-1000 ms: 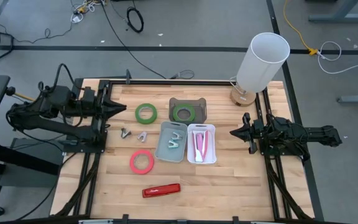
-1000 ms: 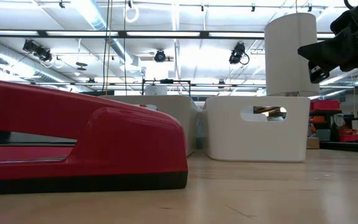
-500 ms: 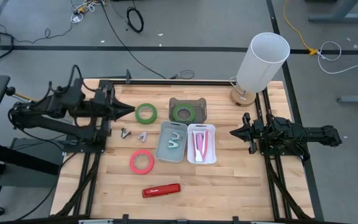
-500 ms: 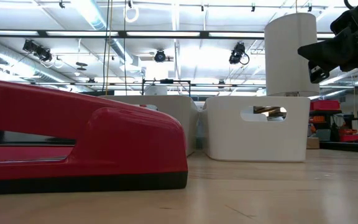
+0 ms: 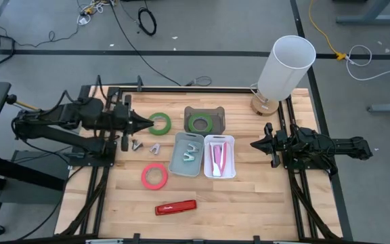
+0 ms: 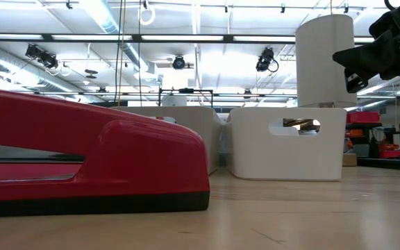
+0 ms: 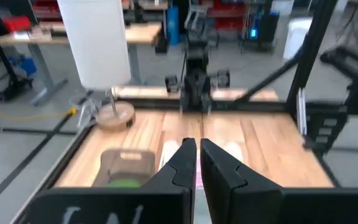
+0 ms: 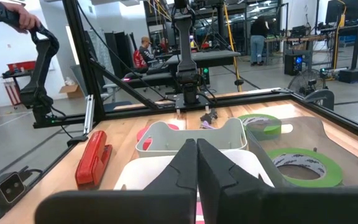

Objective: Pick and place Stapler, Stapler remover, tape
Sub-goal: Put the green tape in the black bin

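At the near edge: the red stapler (image 5: 176, 207) lay flat on the bare wood, untouched, well apart from both my arms.
Middle of the table: a red tape roll (image 5: 154, 176) lay beside the grey bin (image 5: 179, 165), which already held two metal staple removers (image 5: 189, 153); the white bin (image 5: 229, 141) next to it held something pink. Two small staple removers (image 5: 145, 146) lay loose just left of the grey bin.
My left gripper (image 5: 147, 123): fingers together, holding nothing. Over the last second it had swung out from its resting spot at the left edge, and its tip sat just beside the loose green tape roll (image 5: 159, 123).
Meaning: I judged the left arm had begun a reach, likely for that green roll or the removers below it; nothing was gripped.
My right gripper (image 5: 256, 144): fingers together, empty, unmoved at the right side.
Far side: a second green roll (image 5: 200, 123) sat in a dark tray (image 5: 219, 119); a white lamp (image 5: 284, 67) stood at the far right corner.
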